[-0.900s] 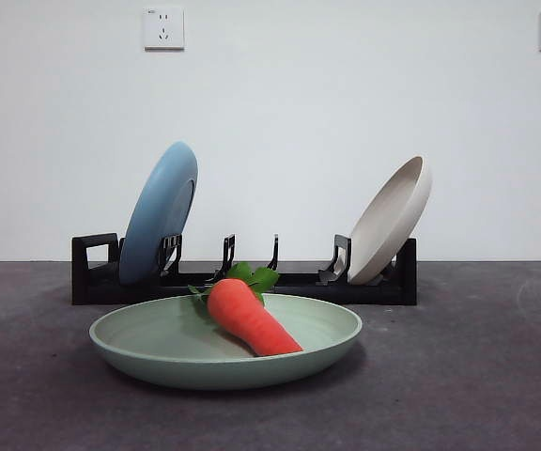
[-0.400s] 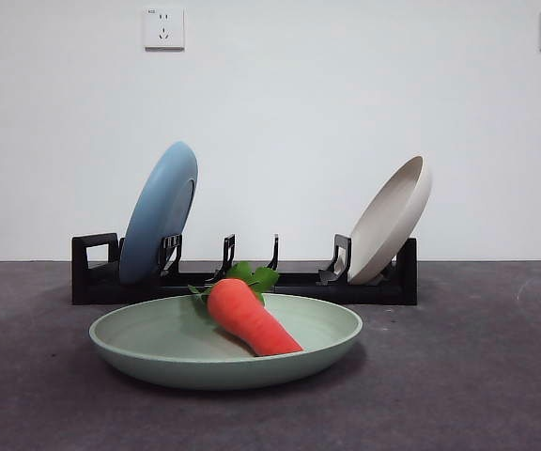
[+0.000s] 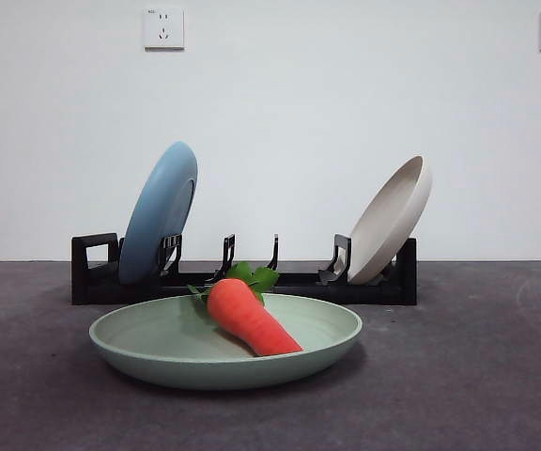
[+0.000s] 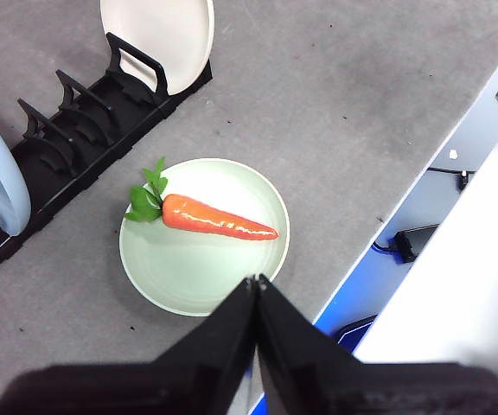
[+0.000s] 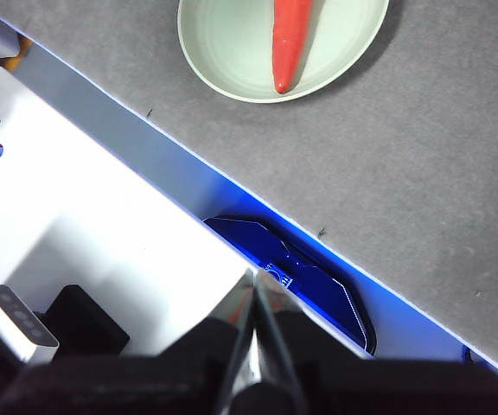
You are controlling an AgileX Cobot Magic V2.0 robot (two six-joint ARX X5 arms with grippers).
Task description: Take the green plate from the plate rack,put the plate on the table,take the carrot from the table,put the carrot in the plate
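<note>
The carrot (image 3: 249,317) lies inside the green plate (image 3: 167,362) on the desk (image 3: 477,376), before the plate rack (image 3: 97,272). It looks light and soft; grip mid-body. Left pincer (image 4: 256,281) and right pincer (image 5: 254,278) are clenched, empty, well clear.

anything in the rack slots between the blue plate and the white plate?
No. In the front view the slots of the plate rack between the blue plate and the white plate hold nothing; only bare prongs.
</note>
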